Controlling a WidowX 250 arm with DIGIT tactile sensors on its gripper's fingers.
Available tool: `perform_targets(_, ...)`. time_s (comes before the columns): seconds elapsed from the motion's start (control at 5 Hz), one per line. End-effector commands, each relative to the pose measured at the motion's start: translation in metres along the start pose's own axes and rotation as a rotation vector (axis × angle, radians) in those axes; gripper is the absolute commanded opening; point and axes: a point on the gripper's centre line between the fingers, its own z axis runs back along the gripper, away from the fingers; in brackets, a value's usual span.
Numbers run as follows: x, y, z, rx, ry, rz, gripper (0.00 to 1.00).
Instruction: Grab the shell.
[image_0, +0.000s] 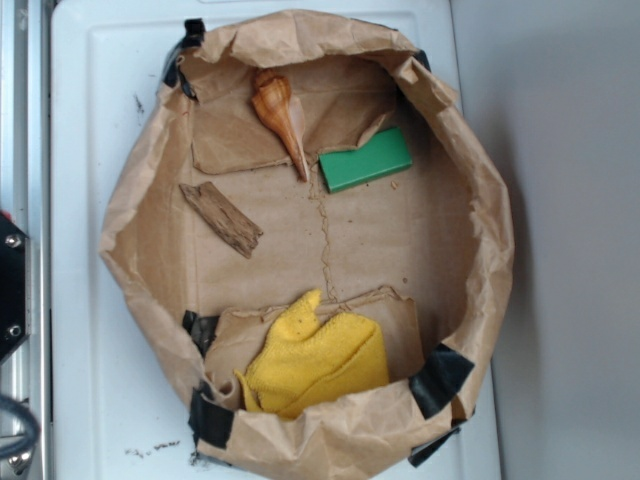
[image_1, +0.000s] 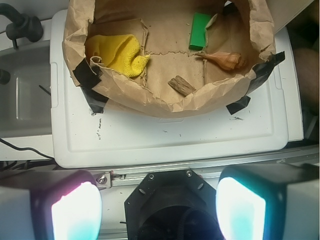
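The tool (image_1: 158, 210) hangs wide open and empty, well back from the paper bag (image_0: 480, 200), while the shell (image_0: 276, 112) lies on the bag's floor near the far rim, just beside the green block (image_0: 365, 160). Best bet, I'd say, is coming straight down over the bulbous whorled head, pads across its width, since the glossy surface looks slippery and the thin pointed tail offers little to pinch. Steer clear of the rough flat wood piece (image_0: 222, 218), the fuzzy yellow cloth (image_0: 315, 360) and those crinkled paper walls.
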Motion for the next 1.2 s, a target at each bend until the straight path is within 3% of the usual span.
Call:
perform_targets(0.0, 0.0, 0.0, 0.0, 0.0, 0.0, 0.0, 1.0)
perform_targets(0.2, 0.037, -0.001, -0.015, 0.111, -0.033, 0.058, 1.0)
perform_targets(0.4, 0.059, 0.003, -0.034, 0.131, 0.008, -0.027, 1.0)
perform_targets(0.6, 0.082, 0.011, -0.044, 0.055, 0.046, -0.272, 1.0)
perform_targets(0.8, 0.122, 0.038, -0.055, -0.032, 0.149, -0.425, 1.0)
perform_targets(1.0, 0.16, 0.031, -0.012, -0.129, 0.066, -0.444, 1.0)
